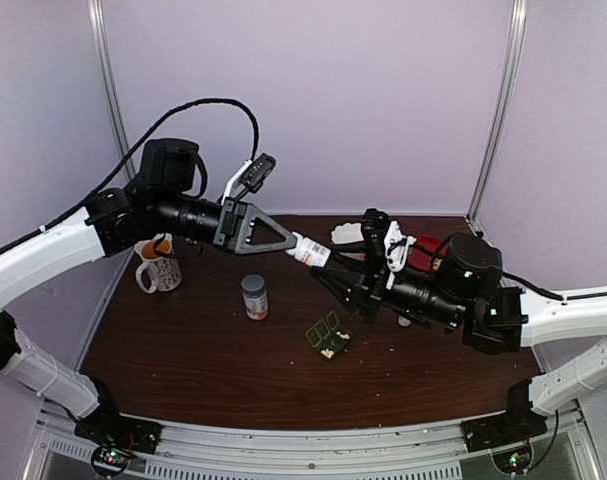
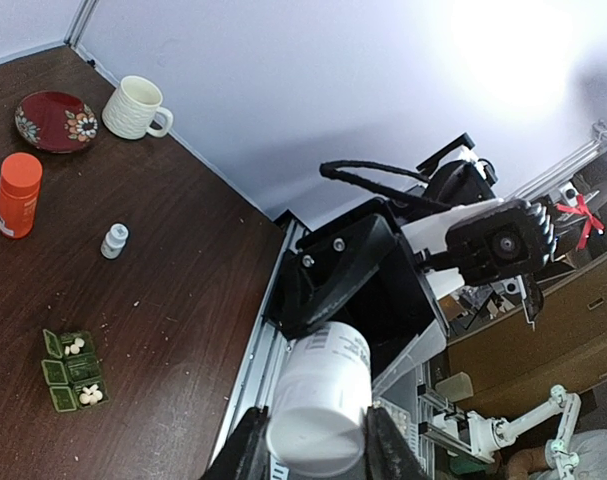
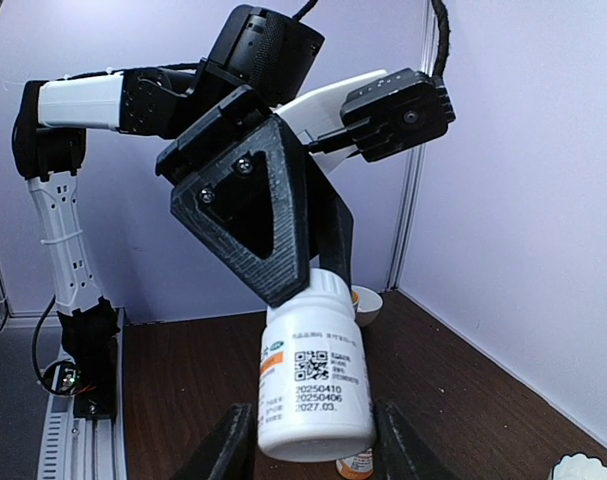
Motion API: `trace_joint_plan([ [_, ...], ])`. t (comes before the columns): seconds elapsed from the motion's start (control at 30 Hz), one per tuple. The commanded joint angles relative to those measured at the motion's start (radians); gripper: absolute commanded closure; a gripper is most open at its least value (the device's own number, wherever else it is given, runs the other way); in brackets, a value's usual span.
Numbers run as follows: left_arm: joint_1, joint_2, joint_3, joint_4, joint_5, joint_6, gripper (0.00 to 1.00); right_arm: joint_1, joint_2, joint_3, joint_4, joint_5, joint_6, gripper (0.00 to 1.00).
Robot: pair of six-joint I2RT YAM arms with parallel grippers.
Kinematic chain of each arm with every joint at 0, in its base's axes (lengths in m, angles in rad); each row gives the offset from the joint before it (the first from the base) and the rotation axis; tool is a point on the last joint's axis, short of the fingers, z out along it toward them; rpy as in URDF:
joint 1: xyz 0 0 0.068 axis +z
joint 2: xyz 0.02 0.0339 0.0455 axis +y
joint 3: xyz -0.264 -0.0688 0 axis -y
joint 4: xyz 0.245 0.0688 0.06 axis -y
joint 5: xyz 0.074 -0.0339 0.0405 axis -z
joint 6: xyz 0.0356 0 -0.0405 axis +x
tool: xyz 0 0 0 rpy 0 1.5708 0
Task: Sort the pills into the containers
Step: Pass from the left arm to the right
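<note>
Note: white labelled bottle [image 3: 313, 385] judged light, rigid, slick; left gripper [image 2: 318, 450] clenched on its cap end, right gripper [image 3: 313, 450] flanks the body, contact unclear; best hold mid-label.

Pills [image 2: 75, 346] apparently in pill box [image 1: 328, 336]; bottle [image 1: 254, 297] left of it, mug [image 1: 159, 264] farther left.

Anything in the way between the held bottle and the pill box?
Nothing visible. The white bottle hangs over the table between left gripper and right gripper; the pill box lies on it, cells uncovered. The grey-capped bottle stands apart, left of it.
</note>
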Motion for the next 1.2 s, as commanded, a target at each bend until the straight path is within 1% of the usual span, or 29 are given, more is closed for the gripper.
trace_joint_plan([
  [0.0, -0.003, 0.009, -0.008, 0.061, 0.021, -0.008, 1.00, 0.007, 0.008, 0.032, 0.031, -0.012, -0.007, 0.60],
  [0.03, -0.003, 0.010, -0.008, 0.063, 0.021, -0.008, 1.00, 0.007, 0.009, 0.033, 0.032, -0.011, -0.007, 0.61],
  [0.07, -0.003, 0.010, -0.009, 0.063, 0.022, -0.009, 1.00, 0.007, 0.010, 0.034, 0.031, -0.011, -0.006, 0.69],
  [0.13, -0.003, 0.011, -0.010, 0.062, 0.022, -0.010, 1.00, 0.008, 0.012, 0.036, 0.025, -0.012, -0.009, 0.76],
  [0.23, -0.003, 0.010, -0.008, 0.057, 0.019, -0.021, 1.00, 0.010, 0.012, 0.038, 0.007, -0.003, -0.042, 0.83],
  [0.33, -0.003, 0.020, -0.007, 0.050, 0.027, -0.059, 1.00, 0.018, 0.015, 0.052, -0.056, 0.020, -0.137, 0.90],
  [0.43, -0.002, 0.039, -0.022, 0.052, 0.060, -0.142, 1.00, 0.034, 0.015, 0.071, -0.114, 0.068, -0.282, 0.92],
  [0.5, -0.001, 0.035, -0.039, 0.073, 0.074, -0.203, 1.00, 0.052, 0.017, 0.075, -0.139, 0.096, -0.399, 0.91],
  [0.53, 0.002, 0.028, -0.063, 0.113, 0.082, -0.265, 1.00, 0.068, 0.020, 0.074, -0.143, 0.117, -0.478, 0.91],
  [0.57, 0.003, 0.016, -0.099, 0.197, 0.095, -0.340, 1.00, 0.086, 0.025, 0.073, -0.145, 0.149, -0.553, 0.91],
  [0.63, 0.003, 0.000, -0.168, 0.371, 0.123, -0.506, 1.00, 0.122, 0.039, 0.075, -0.147, 0.208, -0.670, 0.92],
  [0.67, 0.003, -0.009, -0.187, 0.412, 0.132, -0.554, 1.00, 0.134, 0.046, 0.079, -0.152, 0.229, -0.708, 0.92],
  [0.73, 0.003, -0.023, -0.183, 0.383, 0.133, -0.569, 1.00, 0.151, 0.058, 0.088, -0.165, 0.252, -0.758, 0.93],
  [0.77, 0.003, -0.031, -0.169, 0.347, 0.125, -0.553, 0.97, 0.157, 0.061, 0.092, -0.170, 0.259, -0.767, 0.93],
  [0.8, 0.003, -0.035, -0.154, 0.298, 0.117, -0.534, 0.90, 0.159, 0.061, 0.095, -0.171, 0.264, -0.764, 0.94],
  [0.83, 0.003, -0.040, -0.138, 0.270, 0.109, -0.514, 0.78, 0.160, 0.059, 0.096, -0.164, 0.265, -0.748, 0.94],
  [0.87, 0.003, -0.044, -0.125, 0.257, 0.097, -0.486, 0.65, 0.160, 0.054, 0.096, -0.156, 0.266, -0.699, 0.94],
  [0.9, 0.004, -0.052, -0.111, 0.234, 0.079, -0.447, 0.48, 0.158, 0.044, 0.096, -0.148, 0.262, -0.650, 0.95],
  [0.93, 0.006, -0.061, -0.083, 0.191, 0.053, -0.384, 0.34, 0.155, 0.034, 0.096, -0.142, 0.252, -0.605, 0.96],
  [0.97, 0.008, -0.070, -0.062, 0.128, 0.029, -0.315, 0.22, 0.153, 0.021, 0.095, -0.142, 0.237, -0.554, 0.97],
  [1.0, 0.015, -0.079, -0.043, 0.083, 0.005, -0.249, 0.15, 0.150, 0.010, 0.093, -0.143, 0.218, -0.504, 0.98],
  [1.03, 0.022, -0.087, -0.026, 0.050, -0.020, -0.186, 0.11, 0.145, -0.003, 0.089, -0.143, 0.201, -0.453, 0.99],
  [1.1, 0.040, -0.105, -0.019, 0.034, -0.058, -0.078, 0.07, 0.139, -0.027, 0.073, -0.139, 0.164, -0.355, 1.00],
  [1.17, 0.051, -0.129, -0.024, 0.058, -0.094, 0.026, 0.05, 0.131, -0.053, 0.044, -0.111, 0.122, -0.252, 1.00],
])
